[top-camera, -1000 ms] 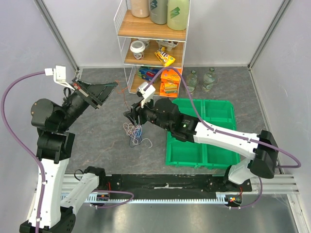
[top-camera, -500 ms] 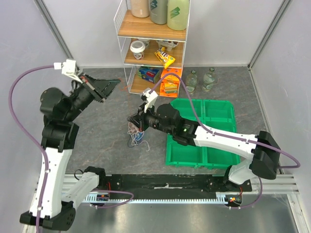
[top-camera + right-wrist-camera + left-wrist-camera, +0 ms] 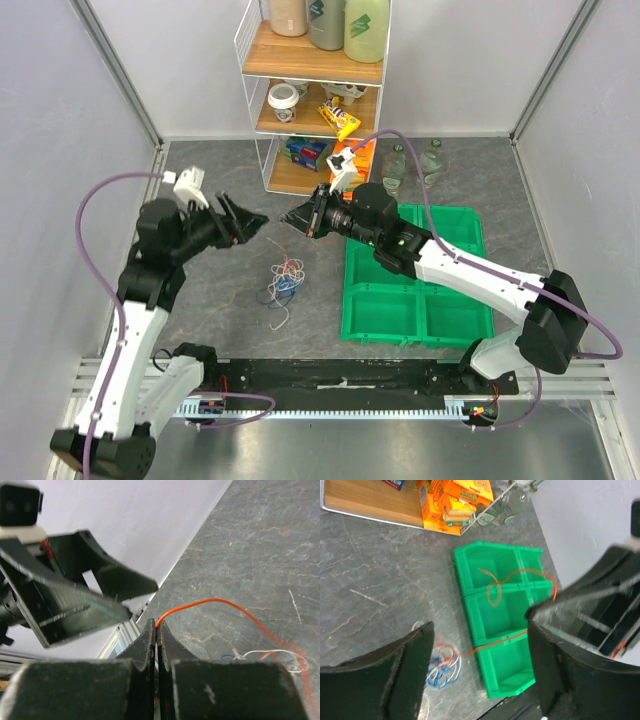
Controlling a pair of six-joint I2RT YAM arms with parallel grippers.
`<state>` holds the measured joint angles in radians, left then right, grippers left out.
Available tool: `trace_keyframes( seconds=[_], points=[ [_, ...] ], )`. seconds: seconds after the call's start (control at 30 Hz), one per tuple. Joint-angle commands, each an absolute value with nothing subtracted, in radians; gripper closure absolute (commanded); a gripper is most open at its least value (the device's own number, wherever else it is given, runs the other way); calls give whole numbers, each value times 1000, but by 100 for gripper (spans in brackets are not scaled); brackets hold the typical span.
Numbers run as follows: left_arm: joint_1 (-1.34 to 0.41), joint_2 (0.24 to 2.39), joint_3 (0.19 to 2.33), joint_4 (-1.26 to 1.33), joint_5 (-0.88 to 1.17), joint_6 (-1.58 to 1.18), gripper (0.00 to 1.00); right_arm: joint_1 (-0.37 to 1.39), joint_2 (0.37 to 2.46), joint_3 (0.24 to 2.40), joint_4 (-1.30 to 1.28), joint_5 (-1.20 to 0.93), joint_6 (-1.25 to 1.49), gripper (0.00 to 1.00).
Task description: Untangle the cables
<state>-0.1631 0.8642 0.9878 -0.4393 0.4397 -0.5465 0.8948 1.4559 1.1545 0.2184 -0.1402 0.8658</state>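
- Now, right gripper [image 3: 290, 217]: the jaws are pressed together on the orange cable [image 3: 215, 601] and raised well above the table [image 3: 200, 300]. The lift appears meant to draw this one strand up out of the tangle [image 3: 283, 282].
- Orange cable: it runs from the closed fingertips in an arc down to the tangle. In the left wrist view it hangs in a slack loop [image 3: 492, 587] in mid-air, so it is judged not yet free of the heap.
- Tangle: white, blue and red strands lie in a loose heap on the table, between the arm bases and the grippers. The heap is near the left wall of the green bin [image 3: 349, 300], and none of it is in the bin.
- Left gripper [image 3: 250, 220]: the jaws are apart and hold nothing. Its tips face the right gripper's tips, close to them and at like height. The pose suggests a second grasp down at the heap, so that the two arms can draw the strand away from the rest.
- Judgement: the next move calls for the left fingers [image 3: 422, 645] to go on down to the heap, away from the right fingertips. The strand is thin and slack, so it could slip past the open jaws. It could also drag the whole heap along if it is knotted below.
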Motion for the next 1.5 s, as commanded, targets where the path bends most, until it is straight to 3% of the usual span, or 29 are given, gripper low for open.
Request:
trace_keyframes(
  seconds=[0.0, 0.1, 0.23, 0.43, 0.53, 0.67, 0.8, 0.93, 1.23, 1.47],
  points=[
    [-160, 720, 843, -439, 468, -520, 25, 876, 1416, 1184, 238, -192, 953, 100],
    [-161, 680, 720, -408, 541, -548, 29, 867, 1411, 1190, 238, -187, 965, 100],
    [-170, 652, 603, -325, 613, -595, 5, 862, 1404, 1204, 239, -192, 976, 100],
    [-196, 678, 561, -245, 592, -594, 3, 862, 1393, 1204, 248, -199, 991, 100],
    [-245, 738, 557, -210, 583, -604, 9, 862, 1393, 1197, 271, -209, 1006, 100],
    [-296, 756, 532, -176, 534, -626, 28, 862, 1391, 1200, 279, -210, 1017, 100],
    [-327, 776, 509, -161, 499, -629, 32, 862, 1390, 1203, 294, -219, 1032, 100],
    [-334, 808, 491, -149, 486, -634, 46, 862, 1384, 1204, 304, -222, 1045, 100],
    [-339, 847, 468, -100, 450, -641, 55, 864, 1359, 1218, 305, -226, 1054, 100],
    [-339, 908, 488, -25, 425, -653, 56, 864, 1351, 1229, 308, -241, 1065, 100]
  ],
)
